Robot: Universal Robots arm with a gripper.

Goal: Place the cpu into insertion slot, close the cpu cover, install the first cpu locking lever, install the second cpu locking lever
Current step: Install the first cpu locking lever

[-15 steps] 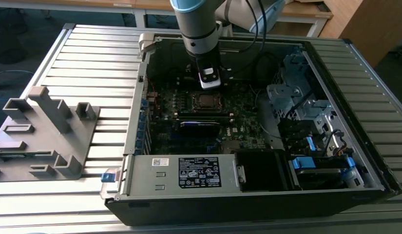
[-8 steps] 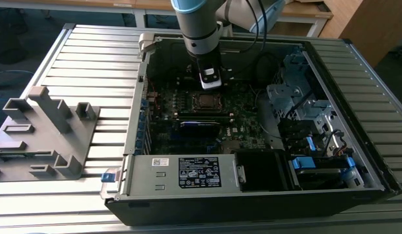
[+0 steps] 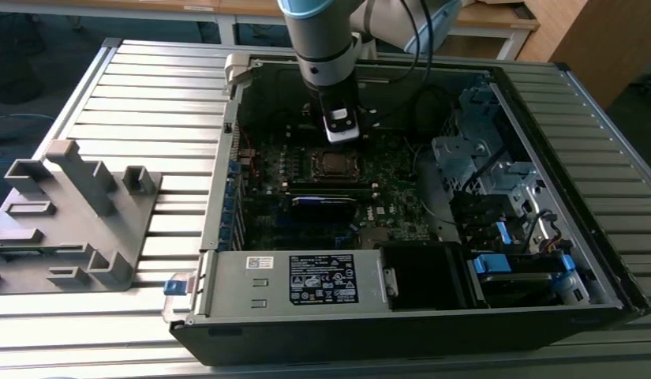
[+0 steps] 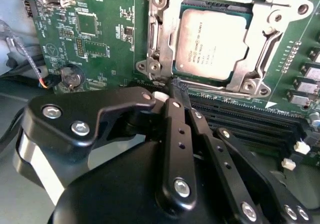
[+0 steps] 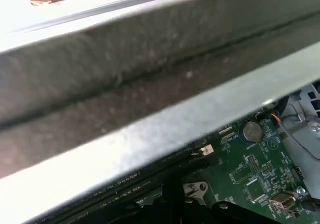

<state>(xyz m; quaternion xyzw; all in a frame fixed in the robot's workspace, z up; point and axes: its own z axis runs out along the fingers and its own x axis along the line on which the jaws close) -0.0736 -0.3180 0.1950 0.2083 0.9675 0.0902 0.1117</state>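
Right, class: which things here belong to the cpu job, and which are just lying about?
Job: cpu, cover, gripper.
Lying about: power supply, coin battery, grey rack.

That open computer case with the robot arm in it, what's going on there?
A robot arm reaches down into the computer case. On the motherboard, the cpu already sits in its slot and the cpu cover lies flat around it. The gripper, closed, is at a corner of that cover.
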